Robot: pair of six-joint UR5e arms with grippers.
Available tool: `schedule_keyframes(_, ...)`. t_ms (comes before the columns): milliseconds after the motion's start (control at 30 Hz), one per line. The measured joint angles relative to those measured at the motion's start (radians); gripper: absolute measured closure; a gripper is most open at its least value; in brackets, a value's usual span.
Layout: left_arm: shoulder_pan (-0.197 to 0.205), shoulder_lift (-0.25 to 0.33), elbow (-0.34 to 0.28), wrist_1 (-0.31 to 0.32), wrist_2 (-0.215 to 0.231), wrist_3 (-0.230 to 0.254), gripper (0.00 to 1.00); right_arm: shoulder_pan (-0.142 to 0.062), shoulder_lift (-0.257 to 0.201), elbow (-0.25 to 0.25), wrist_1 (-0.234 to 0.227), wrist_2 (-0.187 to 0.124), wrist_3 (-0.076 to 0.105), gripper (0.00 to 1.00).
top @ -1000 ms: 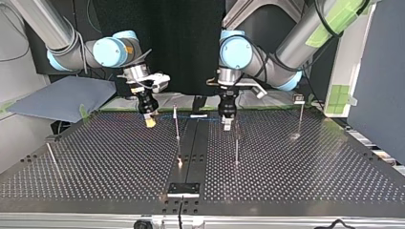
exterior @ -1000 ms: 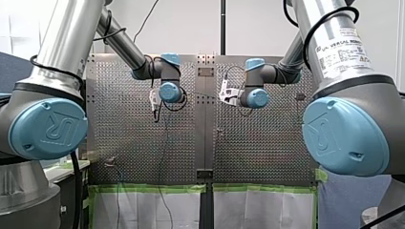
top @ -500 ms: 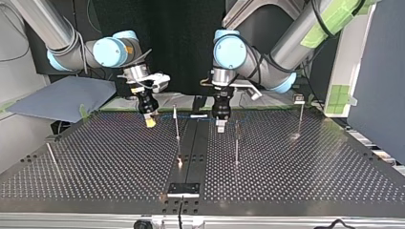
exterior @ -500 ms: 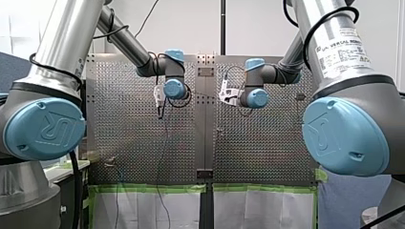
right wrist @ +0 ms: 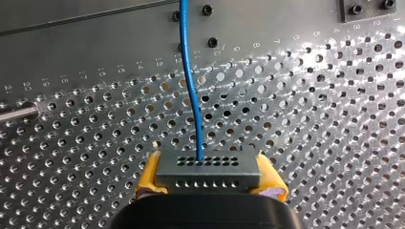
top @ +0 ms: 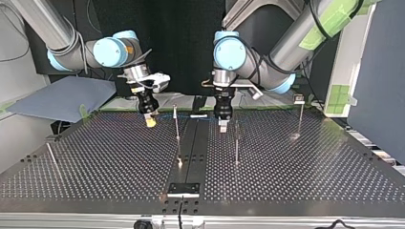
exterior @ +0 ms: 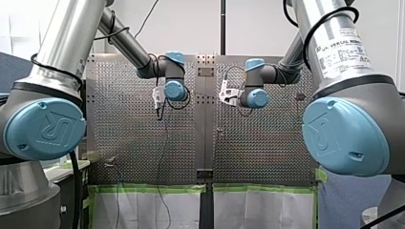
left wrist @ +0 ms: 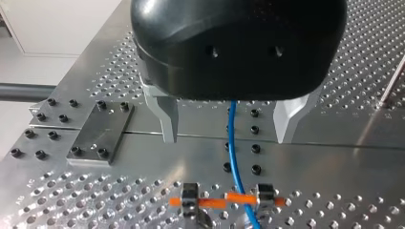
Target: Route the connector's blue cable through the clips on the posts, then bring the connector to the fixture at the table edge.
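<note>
Routing looks to be the step in hand, with the trip to the fixture not yet started. Front view: my left gripper [exterior: 155,98] hangs over the perforated table [exterior: 267,148] at ten o'clock from the plate's middle and my right gripper [exterior: 224,93] at one o'clock. The cable is too thin to trace here, and I cannot tell either grip. Top view, sides crossed: my right gripper [top: 150,121] sits at ten o'clock from the table's middle, my left gripper [top: 223,125] at one o'clock. The blue cable [top: 165,116] is a faint line between them, crossing the post [top: 176,129]; whether any clip holds it is unclear. The fixture [top: 183,189] lies at six o'clock on the table edge, well apart from both. Left wrist view: the fingers [left wrist: 167,119] stand spread and empty. The cable [left wrist: 232,143] runs down the gap, touching neither, then on at six o'clock across an orange clip [left wrist: 224,200]. Right wrist view: the yellow pads [right wrist: 149,171] are clamped on the grey connector [right wrist: 208,168], with the cable [right wrist: 191,81] leaving it at twelve o'clock. Next, I judge, my left gripper must drop and pinch the cable lightly, then steer it into the clip with the connector as anchor.
</note>
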Motion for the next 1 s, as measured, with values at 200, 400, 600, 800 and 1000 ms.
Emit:
schedule_keyframes(200,-0.001,0.0,-0.001,-0.001,-0.003,0.01,0.24,0.0,0.0,0.0,0.001,0.0,0.0,1.0)
schedule_keyframes(400,-0.008,0.0,-0.001,-0.001,-0.025,0.037,1.0,0.002,0.0,0.0,0.003,0.0,-0.001,1.0)
schedule_keyframes(600,-0.007,0.0,-0.001,0.003,-0.017,0.013,1.0,0.002,0.0,0.0,0.007,0.0,-0.001,1.0)
schedule_keyframes(800,-0.003,0.0,-0.001,0.007,0.0,-0.023,1.0,0.003,0.0,0.0,0.009,0.0,-0.002,1.0)
schedule_keyframes(1000,-0.002,-0.01,-0.001,0.009,0.005,-0.025,1.0,0.004,0.001,0.0,0.013,0.001,-0.003,1.0)
